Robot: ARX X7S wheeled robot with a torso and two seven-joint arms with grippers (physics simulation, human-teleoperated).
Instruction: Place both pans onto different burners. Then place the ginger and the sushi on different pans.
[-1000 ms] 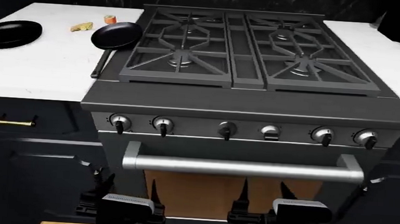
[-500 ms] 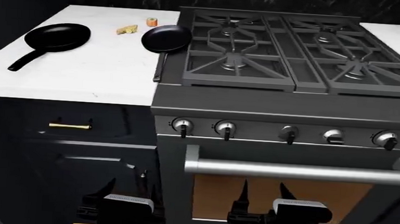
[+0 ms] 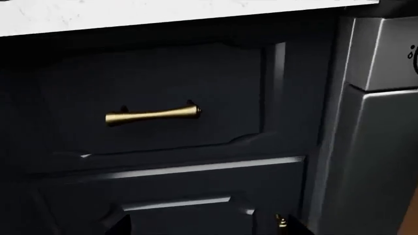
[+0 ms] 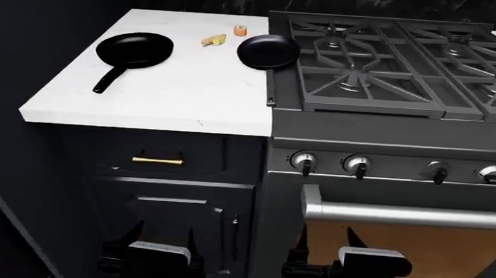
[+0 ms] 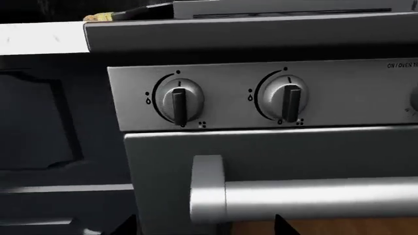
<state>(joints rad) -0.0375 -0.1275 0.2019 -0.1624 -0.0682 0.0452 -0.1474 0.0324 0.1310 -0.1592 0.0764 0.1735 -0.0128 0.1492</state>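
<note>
On the counter (image 4: 173,102), only the head view shows both pans (image 4: 134,49) (image 4: 268,51).

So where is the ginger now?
In the head view the ginger lies on the white counter, left of the stove, between the two pans, beside the sushi.
</note>
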